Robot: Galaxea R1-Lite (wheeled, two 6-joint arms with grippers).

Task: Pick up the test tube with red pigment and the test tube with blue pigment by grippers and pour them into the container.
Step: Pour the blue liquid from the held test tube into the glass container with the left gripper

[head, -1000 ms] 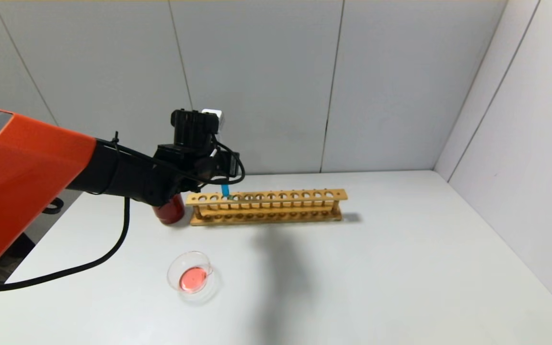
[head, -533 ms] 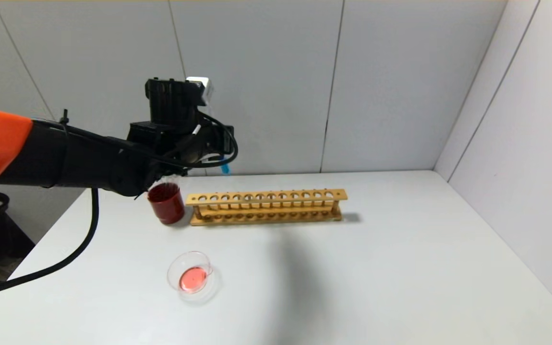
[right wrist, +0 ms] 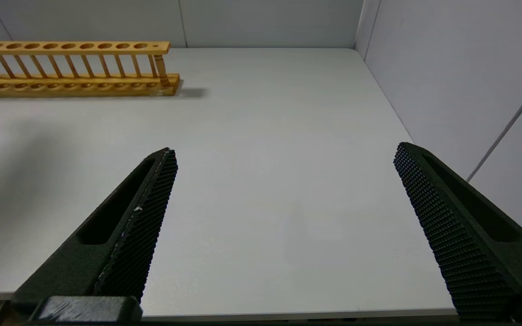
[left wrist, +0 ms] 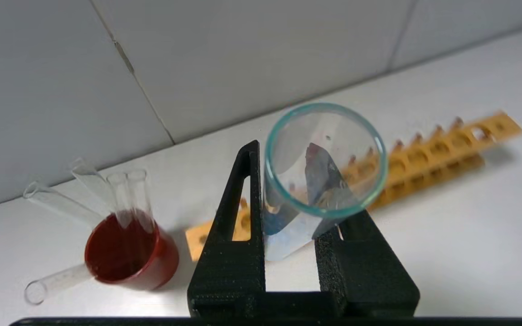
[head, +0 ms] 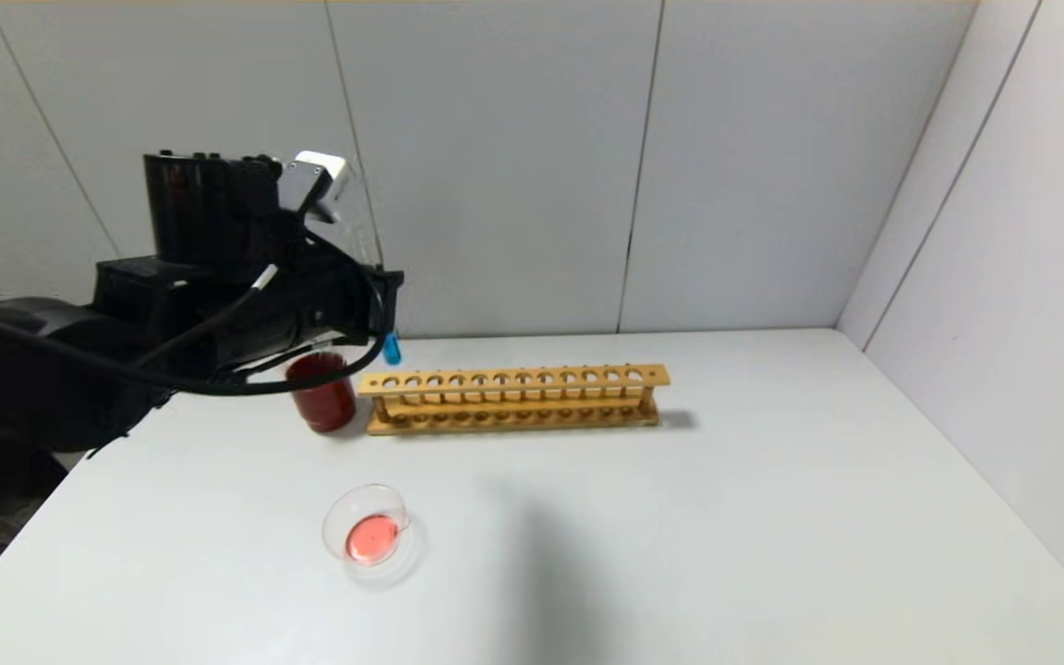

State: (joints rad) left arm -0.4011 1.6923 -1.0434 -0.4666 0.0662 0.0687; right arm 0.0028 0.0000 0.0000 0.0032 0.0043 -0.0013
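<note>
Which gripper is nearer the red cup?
Left. The left gripper, holding the test tube with blue pigment, hovers high up, to the right of the red cup; the right gripper is far right.

We look down from the head across the table (head: 680, 517); both wrist views share its wooden rack (head: 513, 397).

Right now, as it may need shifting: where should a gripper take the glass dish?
Likely from straight above, pinching the thin rim of the glass dish, one finger inside, one outside: it is low and round, with little side wall. The right gripper is open; the left gripper holds the blue tube.
</note>
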